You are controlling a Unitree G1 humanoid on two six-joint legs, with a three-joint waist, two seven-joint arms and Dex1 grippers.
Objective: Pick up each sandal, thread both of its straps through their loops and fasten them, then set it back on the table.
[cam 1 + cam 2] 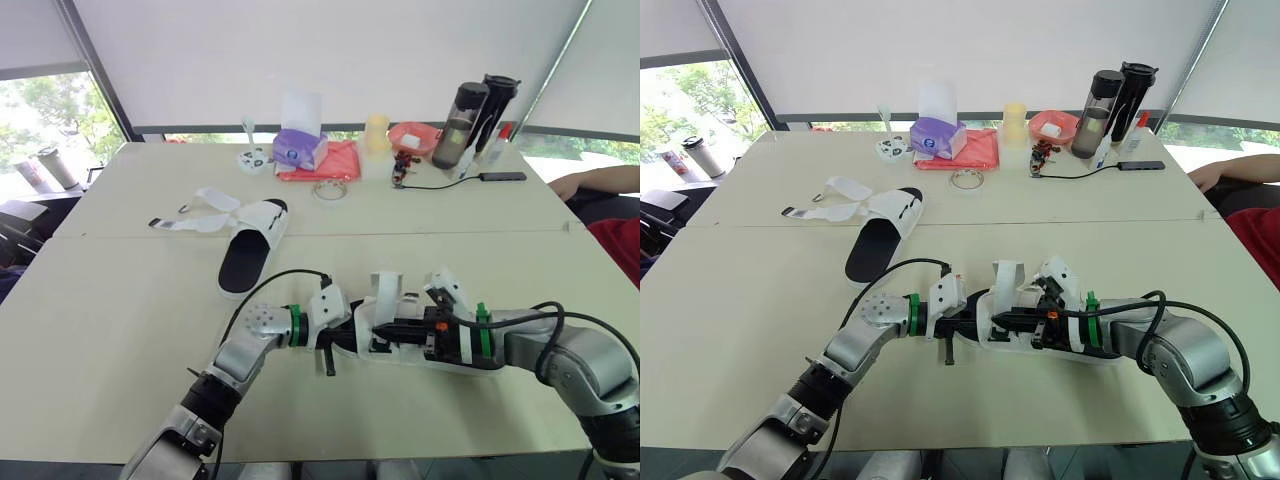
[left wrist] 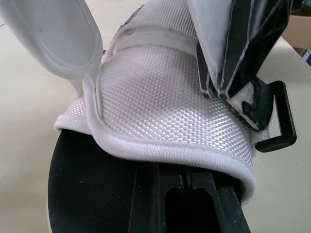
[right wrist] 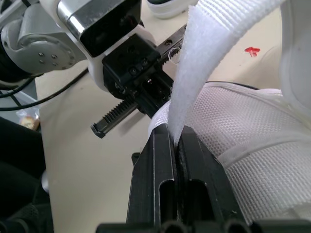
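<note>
A white sandal with a black footbed (image 1: 405, 350) lies on the near middle of the table, between my two grippers. My left gripper (image 1: 358, 336) comes in from the left, shut, its fingers tucked under the white mesh upper (image 2: 165, 107). A black buckle loop (image 2: 277, 121) hangs beside that upper. My right gripper (image 3: 177, 141) reaches in from the right, shut on a white strap (image 3: 204, 58) that stands up from the sandal. The second sandal (image 1: 250, 250) lies farther back to the left, its straps (image 1: 195, 215) unfastened and spread flat.
Along the table's far edge stand a tissue box (image 1: 300, 148), a red cloth (image 1: 330, 160), a yellow cup (image 1: 377, 133), a red bowl (image 1: 412, 138), two dark bottles (image 1: 462, 125) and a cabled hub (image 1: 500, 177). A person's arm (image 1: 600, 182) rests at the far right.
</note>
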